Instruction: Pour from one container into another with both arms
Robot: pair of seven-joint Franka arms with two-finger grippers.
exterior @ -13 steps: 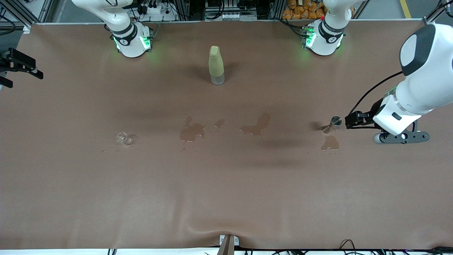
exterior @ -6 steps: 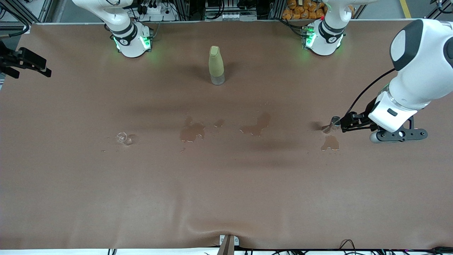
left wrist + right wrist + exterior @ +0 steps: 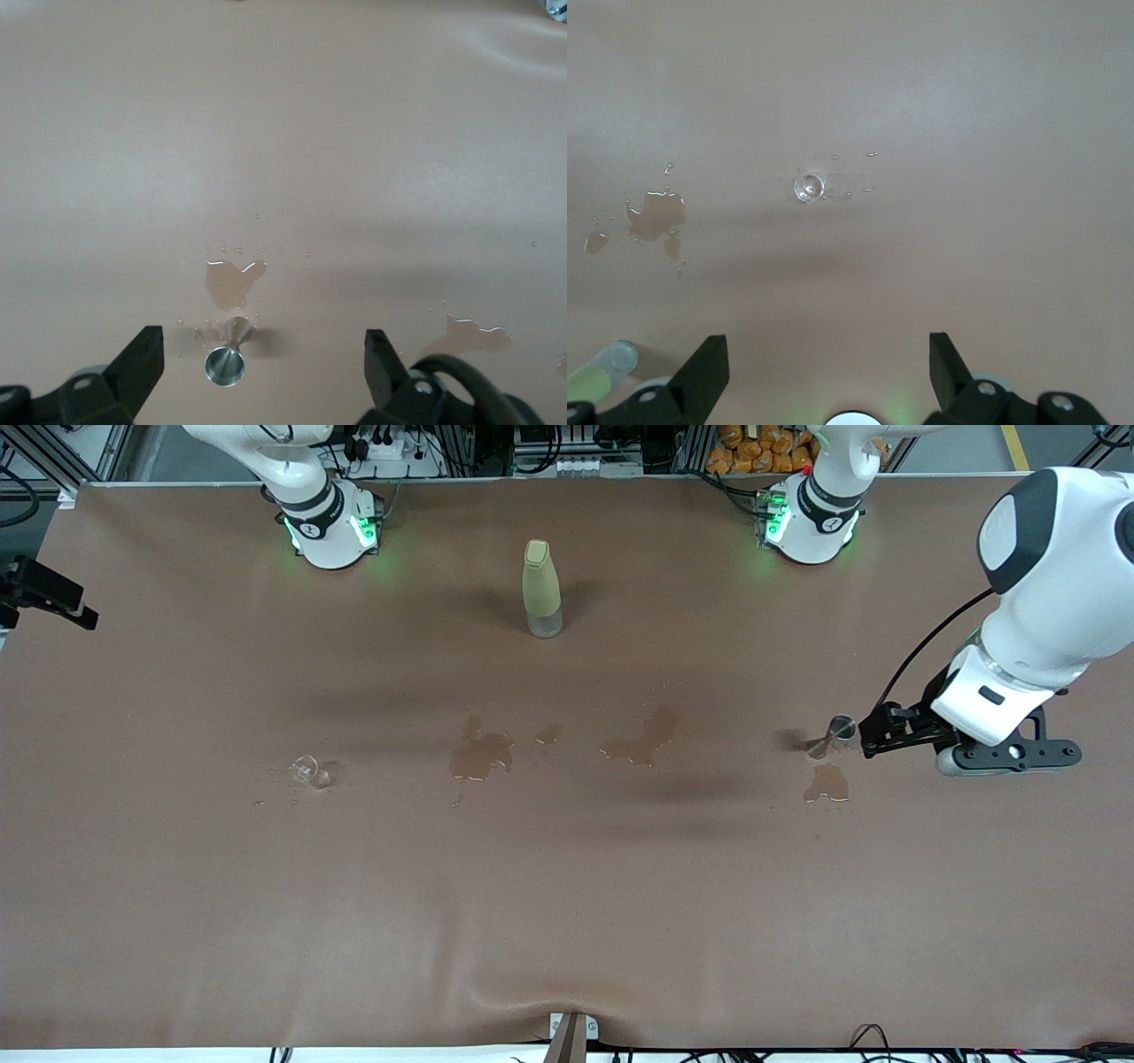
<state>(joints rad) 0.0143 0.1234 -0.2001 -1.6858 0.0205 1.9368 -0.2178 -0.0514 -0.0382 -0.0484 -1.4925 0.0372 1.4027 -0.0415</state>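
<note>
Reading the front view like a clock face: the tall olive bottle (image 3: pixel 542 589) stands upright at 12 o'clock on the brown bench (image 3: pixel 567 921), between the two arm bases. It has a clear bottom section, and I can't tell what's in it.

The little metal cup (image 3: pixel 840 731) sits around 3 o'clock, toward the left arm's end. It's shiny inside, and I can't make out any liquid in it from the wrist view (image 3: pixel 223 363) either.

At about 9 o'clock there's a small clear glass (image 3: pixel 308 771) with droplets scattered around it. I can't tell from here if there's anything in it.

Plenty has ended up on the bench itself. One puddle (image 3: pixel 826 784) is at 6 o'clock of the metal cup, just beside it. Two more are near the middle (image 3: pixel 480 757) (image 3: pixel 642 740).

The left arm reaches in high from the 3 o'clock edge. The left gripper (image 3: pixel 871 733) is spread wide open right at the metal cup's 3 o'clock, holding nothing. In the left wrist view (image 3: pixel 261 354) the cup sits between the two fingers (image 3: pixel 142 363), closer to one, without touching.

The right gripper (image 3: pixel 44 593) hangs over the bench edge out around 10 o'clock, well away from everything. Its jaws are wide apart and empty (image 3: pixel 826 363), with the glass (image 3: pixel 808 187) on the bench below its camera.
</note>
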